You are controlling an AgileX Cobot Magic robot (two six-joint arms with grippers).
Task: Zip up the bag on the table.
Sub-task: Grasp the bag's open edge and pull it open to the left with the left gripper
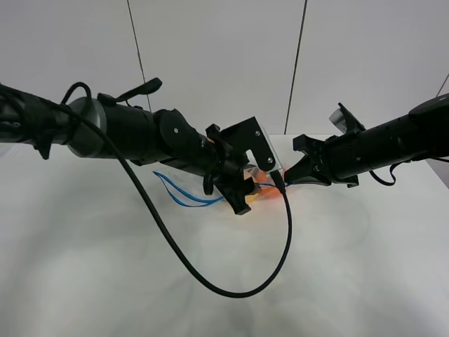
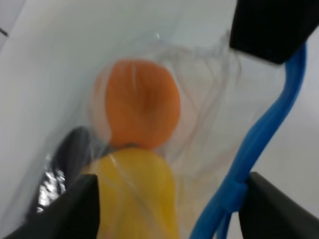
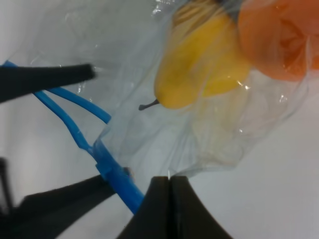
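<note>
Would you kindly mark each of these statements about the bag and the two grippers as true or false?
1. The right gripper is shut on the edge of the bag. True.
2. The bag holds an orange item and a yellow item. True.
3. The zip strip is red. False: it is blue.
4. The left gripper is clamped shut. False: its jaws stand wide open, with the bag between them.
5. The zip is closed along its whole length. False: in the right wrist view, two blue strands part from each other.
</note>
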